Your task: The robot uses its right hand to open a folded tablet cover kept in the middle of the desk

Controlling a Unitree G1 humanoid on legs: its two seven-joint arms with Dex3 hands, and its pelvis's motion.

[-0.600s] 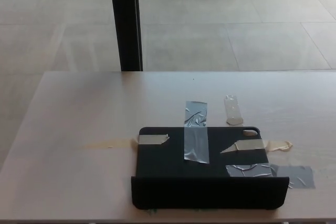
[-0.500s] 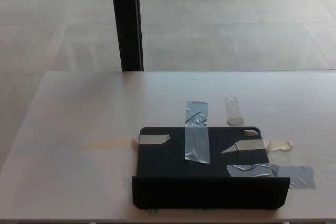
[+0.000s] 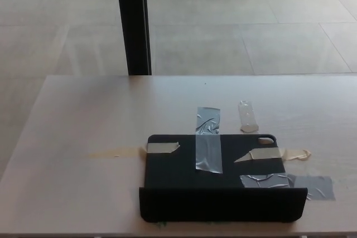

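No robot hand is in the picture at all, left or right, so there is no telling how the fingers are set. What we do have is the tablet cover (image 3: 217,179), black, lying on the pale wooden desk (image 3: 83,121) toward the near edge and a little right of centre. Its near flap stands up as a low dark wall along the front, while the rest of it lies flat behind.

Tape everywhere on this one. A grey strip (image 3: 208,139) runs from the desk over the far edge of the cover, near its middle. A beige piece (image 3: 162,147) sits at the far left corner, and another beige strip (image 3: 273,154) crosses the right edge onto the desk. A crumpled grey piece (image 3: 287,183) bridges the near right side onto the wood. Just beyond the cover, a clear scrap of tape (image 3: 247,116) lies alone on the desk.

Behind the desk, a black post (image 3: 133,22) rises from the tiled floor (image 3: 251,20).
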